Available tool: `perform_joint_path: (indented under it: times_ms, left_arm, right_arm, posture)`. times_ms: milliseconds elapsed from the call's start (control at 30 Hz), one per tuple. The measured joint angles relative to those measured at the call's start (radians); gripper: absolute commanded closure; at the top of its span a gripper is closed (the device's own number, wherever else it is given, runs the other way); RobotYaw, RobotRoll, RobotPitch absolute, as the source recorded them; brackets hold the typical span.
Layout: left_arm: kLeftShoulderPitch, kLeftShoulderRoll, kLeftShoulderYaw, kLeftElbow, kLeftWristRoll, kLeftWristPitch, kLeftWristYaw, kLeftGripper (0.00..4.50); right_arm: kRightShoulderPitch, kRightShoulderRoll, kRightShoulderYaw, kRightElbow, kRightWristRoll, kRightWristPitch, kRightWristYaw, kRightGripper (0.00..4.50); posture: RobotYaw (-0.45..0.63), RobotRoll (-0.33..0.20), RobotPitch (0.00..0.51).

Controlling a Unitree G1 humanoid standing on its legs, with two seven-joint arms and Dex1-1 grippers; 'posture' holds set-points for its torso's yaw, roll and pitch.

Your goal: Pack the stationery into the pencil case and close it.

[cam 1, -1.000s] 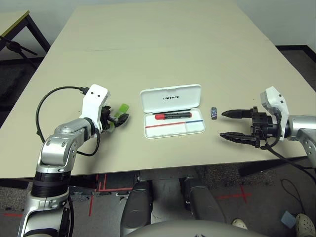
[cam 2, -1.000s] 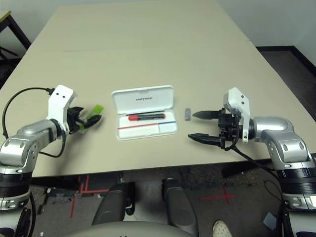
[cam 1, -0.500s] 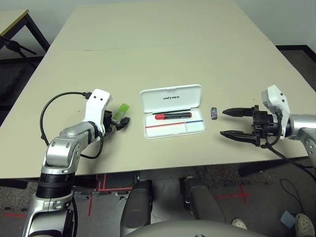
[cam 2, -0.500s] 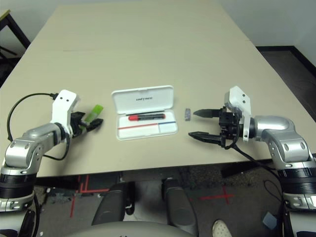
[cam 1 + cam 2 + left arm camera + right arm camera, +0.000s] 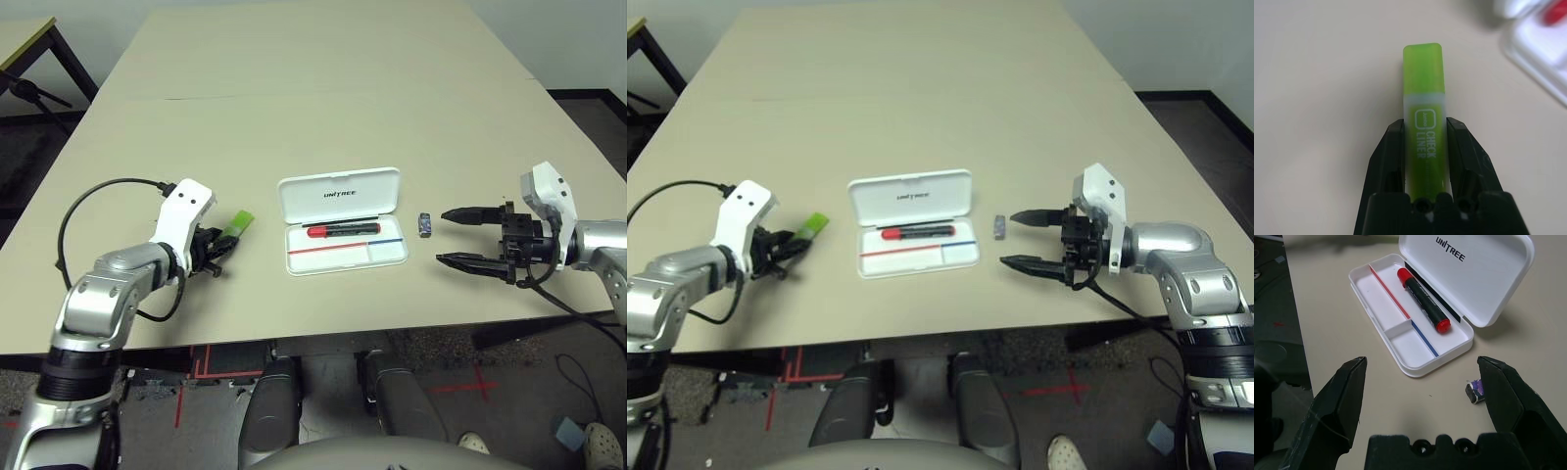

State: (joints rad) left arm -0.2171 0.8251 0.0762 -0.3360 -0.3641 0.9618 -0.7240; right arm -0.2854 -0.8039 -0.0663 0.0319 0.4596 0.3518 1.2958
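Observation:
The white pencil case (image 5: 384,254) lies open mid-table, its lid (image 5: 338,190) folded back, and the red marker (image 5: 343,230) rests inside. Left of the case, the lime-green bar (image 5: 236,224) lies low over the table. My left gripper (image 5: 213,247) is shut on its near end, and in the left wrist view both fingers (image 5: 1387,152) press the sides of the bar (image 5: 1422,88). The tiny dark blue-grey block (image 5: 424,223) sits on the table just right of the case. My right gripper (image 5: 441,236) hovers open right of the block (image 5: 1476,390), pointing at it.
A black cable (image 5: 93,201) loops from my left wrist over the table's left part. The table's front edge (image 5: 323,333) runs close below the case. Bare tabletop (image 5: 323,88) stretches behind the case.
My left gripper has drawn back to the left and lowered, closing on the green bar. The right gripper has edged slightly toward the block. Case, marker and block are unmoved.

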Motion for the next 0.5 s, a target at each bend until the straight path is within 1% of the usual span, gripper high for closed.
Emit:
perform_joint_path:
  times_ms: [100, 200, 333, 433, 500]
  left_arm:
    - [-0.016, 0.074, -0.016, -0.041, -0.032, -0.028, -0.102, 3.40]
    - [-0.049, 0.101, -0.051, -0.074, -0.059, -0.038, -0.168, 3.40]
    - [-0.103, 0.091, -0.117, -0.129, -0.087, -0.053, -0.211, 3.40]
    - [-0.155, 0.063, -0.177, -0.123, -0.076, -0.080, -0.212, 3.40]
    - [-0.193, 0.035, -0.234, -0.114, -0.051, -0.113, -0.212, 3.40]
  right_arm:
    - [-0.004, -0.001, 0.005, 0.008, 0.000, 0.000, 0.011, 0.00]
    - [-0.008, -0.001, 0.011, 0.014, -0.001, 0.000, 0.015, 0.00]
    - [-0.014, -0.002, 0.013, 0.020, -0.003, -0.003, 0.017, 0.00]
    - [-0.016, -0.005, 0.013, 0.033, -0.013, -0.012, 0.021, 0.00]
    - [-0.016, -0.005, 0.014, 0.043, -0.018, -0.015, 0.024, 0.00]
  posture:
    - [0.01, 0.000, 0.142]
    - [0.00, 0.000, 0.140]
    - [0.00, 0.000, 0.140]
    - [0.00, 0.000, 0.142]
    - [0.00, 0.000, 0.143]
